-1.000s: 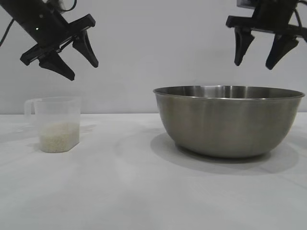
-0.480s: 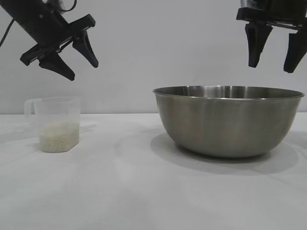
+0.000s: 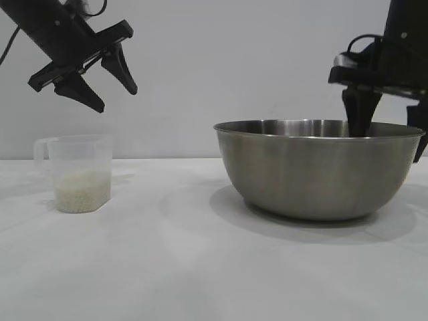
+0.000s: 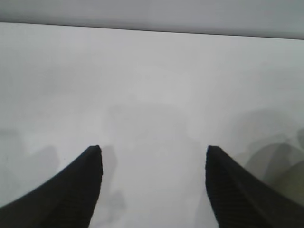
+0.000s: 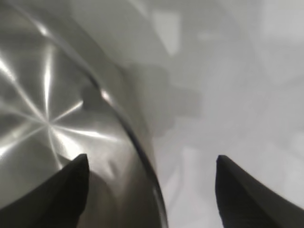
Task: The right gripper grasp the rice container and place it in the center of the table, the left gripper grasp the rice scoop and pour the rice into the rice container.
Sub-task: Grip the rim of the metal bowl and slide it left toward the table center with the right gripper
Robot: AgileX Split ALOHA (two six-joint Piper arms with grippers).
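Observation:
The rice container, a wide steel bowl, stands on the white table at the right. My right gripper has come down over its right rim, open. One finger is inside the bowl and the other outside. The right wrist view shows the rim running between the spread fingers of the right gripper, without visible contact. The rice scoop, a clear cup with a handle, stands at the left with rice in its bottom. My left gripper hangs open above it, tilted, holding nothing. In the left wrist view the left gripper faces bare table.
A plain pale wall stands behind the table. Bare white tabletop lies between the scoop and the bowl and along the front.
My right gripper has dropped from well above the bowl and shifted right, so that it now straddles the bowl's right rim. The left arm, the scoop and the bowl have not moved.

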